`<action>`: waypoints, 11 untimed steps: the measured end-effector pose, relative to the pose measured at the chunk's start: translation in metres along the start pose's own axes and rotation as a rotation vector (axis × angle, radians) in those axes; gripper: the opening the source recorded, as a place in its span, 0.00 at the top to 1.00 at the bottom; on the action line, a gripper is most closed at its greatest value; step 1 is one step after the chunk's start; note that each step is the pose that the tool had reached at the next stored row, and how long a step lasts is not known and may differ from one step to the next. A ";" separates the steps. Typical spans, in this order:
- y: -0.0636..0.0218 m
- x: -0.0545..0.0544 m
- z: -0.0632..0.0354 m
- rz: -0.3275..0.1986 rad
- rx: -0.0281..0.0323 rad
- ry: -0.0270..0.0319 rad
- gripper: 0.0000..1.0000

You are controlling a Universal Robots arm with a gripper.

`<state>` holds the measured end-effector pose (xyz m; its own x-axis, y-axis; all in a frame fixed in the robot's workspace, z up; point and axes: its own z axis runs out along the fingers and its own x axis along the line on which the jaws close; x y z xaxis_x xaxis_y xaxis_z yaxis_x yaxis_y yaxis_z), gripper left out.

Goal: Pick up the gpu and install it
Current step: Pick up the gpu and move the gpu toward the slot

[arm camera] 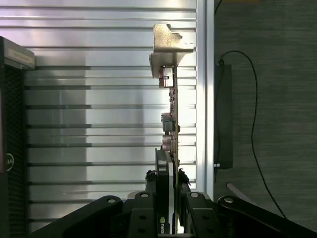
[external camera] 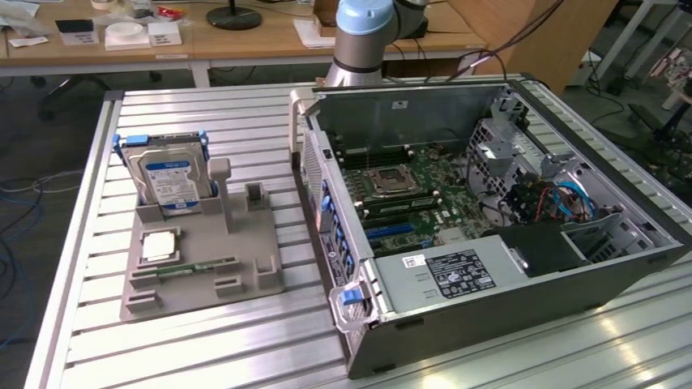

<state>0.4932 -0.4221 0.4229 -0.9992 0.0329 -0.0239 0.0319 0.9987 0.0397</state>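
Wrist view: gripper (arm camera: 168, 192) is clamped on the gpu (arm camera: 172, 124), one black finger (arm camera: 148, 198) on each face. The card is seen edge-on, with its black cooler block (arm camera: 162, 171) down in the jaws and its silver end bracket (arm camera: 168, 44) at the far end from the gripper. The card hangs over the bench slats (arm camera: 99, 114), just inside the bench's edge rail (arm camera: 200, 99). Past the rail is dark carpet (arm camera: 277, 124) with a black cable (arm camera: 255, 94) looping over it. A corner of the black PC case (arm camera: 12, 124) is in shot, well apart from the card.

Exterior view gives the layout. The open PC case (external camera: 519, 300) lies on its side toward the bench's edge on the exterior view's right, motherboard (external camera: 416, 190) exposed and blue cables (external camera: 562, 198) inside. A grey fixture tray (external camera: 254, 275) sits near the opposite bench edge. It carries the hard drive (external camera: 164, 178) upright at its far end and the memory strip (external camera: 194, 267) lying flat nearer the front. The arm base (external camera: 368, 32) stands at the bench's far edge, behind the case.

Bench top is ribbed aluminium, with glare at the near corner. Room: wooden desks (external camera: 249, 40) behind, loose blue cable on the floor (external camera: 16, 203).
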 end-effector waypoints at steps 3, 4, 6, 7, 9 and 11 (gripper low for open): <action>-0.0002 0.013 -0.0001 0.000 0.0000 0.0000 0.74; -0.0003 0.017 -0.0002 0.000 0.0002 -0.0002 0.74; -0.0006 0.027 -0.0001 0.000 0.0001 -0.0001 0.74; -0.0008 0.031 -0.0003 0.000 0.0002 -0.0002 0.74; -0.0011 0.040 -0.0003 0.000 0.0000 0.0000 0.74; -0.0014 0.049 -0.0006 0.000 0.0002 -0.0001 0.74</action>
<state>0.4439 -0.4219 0.4223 -0.9992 0.0328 -0.0241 0.0319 0.9987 0.0396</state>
